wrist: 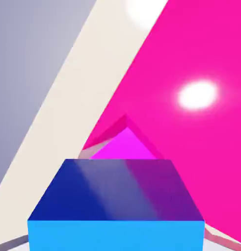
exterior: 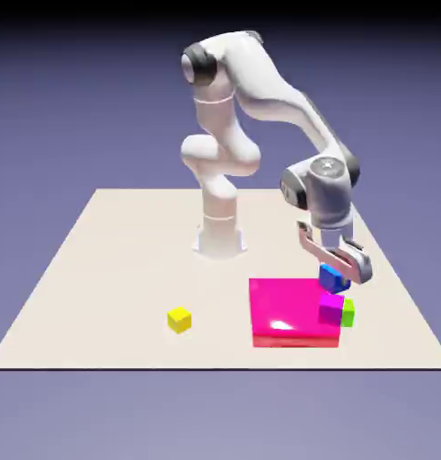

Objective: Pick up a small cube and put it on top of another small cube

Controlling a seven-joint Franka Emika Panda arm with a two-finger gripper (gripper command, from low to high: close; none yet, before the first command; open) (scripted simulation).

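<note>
From my station, the biggest thing I see is the beige table (exterior: 107, 269), reaching from the far edge where the robot's base stands to the near edge at the bottom of the exterior view. On it rises the white arm (exterior: 260, 90), bending over toward the exterior view's right and coming down above the blocks.

Next in size is the flat hot-pink block (exterior: 286, 310), lying on the table near the front edge, right of the middle in the exterior view. In the hand view the same slab (wrist: 200, 59) fills most of the right side, with a bright glare spot on it.

The gripper (exterior: 336, 274) hangs above the slab's right edge, its fingers pinched onto the blue cube (exterior: 331, 278), which is lifted clear of the table. In the hand view the blue cube (wrist: 117, 196) sits large at the bottom, hiding the fingertips.

Just below it, at the slab's right side, is the purple-magenta cube (exterior: 330, 309), showing beyond the blue one in the hand view (wrist: 123, 146). A small green cube (exterior: 348, 313) sits right beside it. The yellow cube (exterior: 179, 319) lies well apart, to the left.
</note>
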